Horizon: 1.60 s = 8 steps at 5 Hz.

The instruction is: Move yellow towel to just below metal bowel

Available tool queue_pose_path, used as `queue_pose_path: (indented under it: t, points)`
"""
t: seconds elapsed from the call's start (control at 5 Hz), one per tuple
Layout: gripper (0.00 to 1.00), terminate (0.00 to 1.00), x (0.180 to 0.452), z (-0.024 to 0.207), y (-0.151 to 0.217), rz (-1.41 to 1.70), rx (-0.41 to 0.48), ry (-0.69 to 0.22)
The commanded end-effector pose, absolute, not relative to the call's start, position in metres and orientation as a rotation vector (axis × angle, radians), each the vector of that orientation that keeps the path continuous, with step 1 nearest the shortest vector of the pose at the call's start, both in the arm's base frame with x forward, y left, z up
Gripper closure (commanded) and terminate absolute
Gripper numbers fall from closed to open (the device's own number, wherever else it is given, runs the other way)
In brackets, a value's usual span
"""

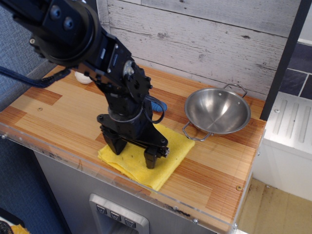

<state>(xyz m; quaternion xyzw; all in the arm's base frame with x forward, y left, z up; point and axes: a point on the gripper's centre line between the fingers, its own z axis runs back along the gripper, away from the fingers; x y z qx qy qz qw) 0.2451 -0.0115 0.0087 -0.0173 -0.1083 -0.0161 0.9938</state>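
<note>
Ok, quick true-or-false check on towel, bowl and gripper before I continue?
1. The yellow towel lies flat on the counter. True.
2. The towel is inside the metal bowl. False: it lies left of and nearer the front edge than the bowl.
3. The gripper is over the towel, fingers spread. True.
4. The bowl holds a utensil. False: it is empty.
5. The towel hangs over the front edge. False: it sits wholly on the counter.
</note>
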Motion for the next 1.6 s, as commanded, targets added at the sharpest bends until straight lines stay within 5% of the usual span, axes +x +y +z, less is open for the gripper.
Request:
queue_pose_path:
  t: [0.0, 0.6, 0.8, 1.4]
  points:
    - [0.00, 0.00, 0.257, 0.028, -0.004, 0.053, -0.087, -0.268]
    - [0.00, 0.00, 0.281, 0.097, 0.005, 0.128, -0.150, -0.441]
    - [0.00, 0.00, 0.276, 0.128, -0.001, 0.123, -0.256, -0.450]
    - [0.00, 0.00, 0.276, 0.128, -0.001, 0.123, -0.256, -0.450]
